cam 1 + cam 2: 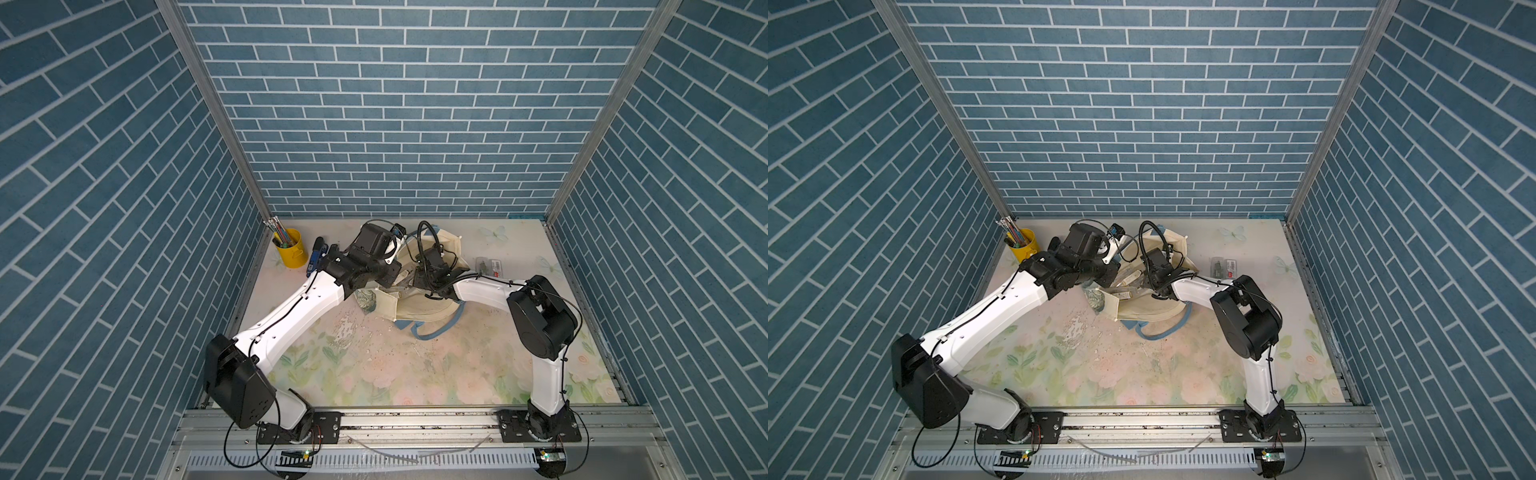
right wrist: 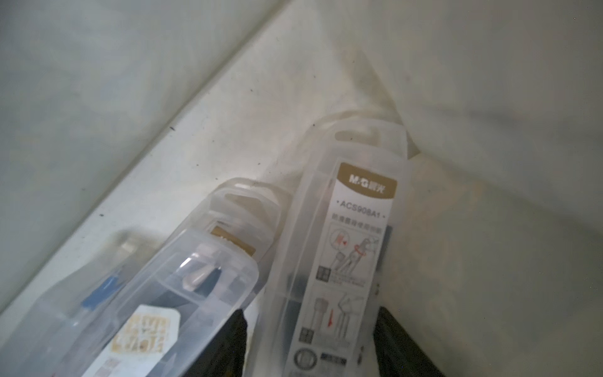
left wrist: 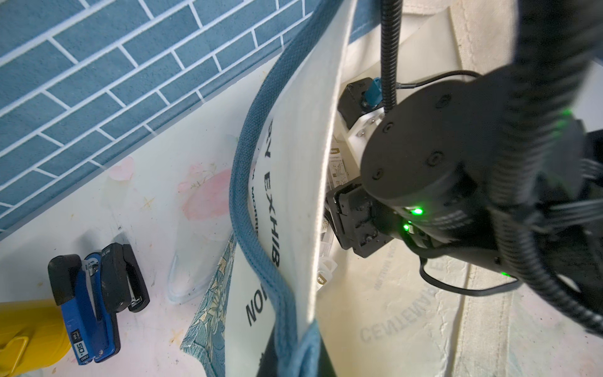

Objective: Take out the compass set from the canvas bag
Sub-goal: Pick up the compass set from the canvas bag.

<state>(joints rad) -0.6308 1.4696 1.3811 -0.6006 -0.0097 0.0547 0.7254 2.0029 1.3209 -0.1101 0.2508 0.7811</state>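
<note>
The cream canvas bag (image 1: 419, 309) (image 1: 1150, 307) lies on the table with its mouth held up. My left gripper (image 3: 295, 355) is shut on the bag's rim and blue strap (image 3: 248, 182). My right arm (image 3: 456, 156) reaches into the bag. Inside, a compass set (image 2: 355, 248) in a clear case with a brown-topped label lies on the cloth. My right gripper (image 2: 311, 333) stands open, one dark finger on each side of that case's near end. Two more clear cases (image 2: 202, 280) lie beside it.
A yellow cup of pencils (image 1: 289, 249) (image 1: 1021, 245) and a blue stapler (image 3: 94, 303) stand at the back left. A clear case with a red label (image 1: 490, 266) (image 1: 1225, 266) lies on the table right of the bag. Blue brick walls close in three sides.
</note>
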